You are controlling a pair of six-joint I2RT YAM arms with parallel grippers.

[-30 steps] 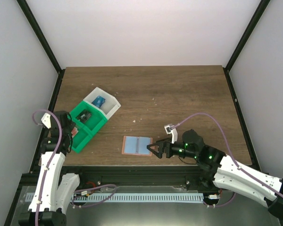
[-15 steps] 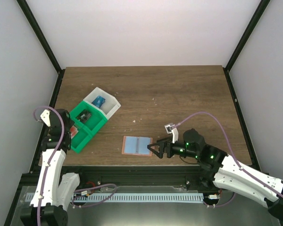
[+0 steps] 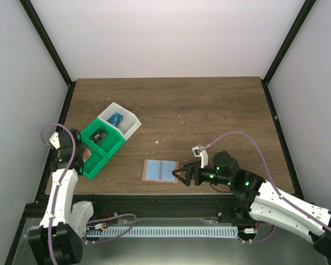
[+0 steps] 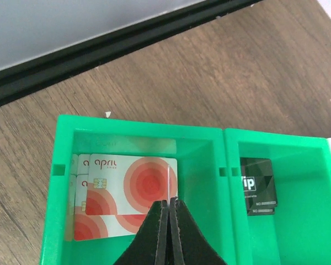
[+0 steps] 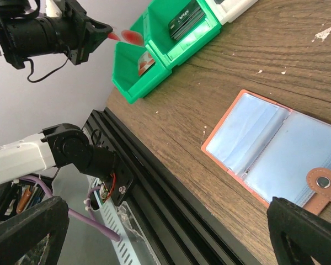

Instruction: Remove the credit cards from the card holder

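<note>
1. Left fingers (image 4: 168,234): pressed together on a red and white card (image 5: 133,37). The left wrist view shows this card edge-on as a thin pale line rising from the fingertips. The right wrist view shows it as a red and white patch at the tips.
2. Held card position: above the end compartment of the green tray (image 3: 94,167), at the left side of the desk (image 3: 209,110). Whether the card touches the tray cannot be told.
3. End compartment contents: further red and white cards (image 4: 127,185), lying flat and overlapped. The top one shows a chip and concentric red circles.
4. Adjacent green compartment: several dark cards (image 4: 258,185) with white lettering, stacked together in the compartment.
5. White tray (image 3: 133,126): set against the far end of the green tray. It contains a blue card (image 3: 116,117).
6. Card holder (image 3: 160,170): lies opened flat near the front edge of the desk, well apart from both trays. Two light blue panels meet at a centre fold inside salmon-orange edging. The tab with its snap (image 5: 323,185) points toward the right arm.
7. Right fingers (image 5: 303,234): spread wide and holding nothing. They sit just beside the tab edge of the card holder, well above the desk.
</note>
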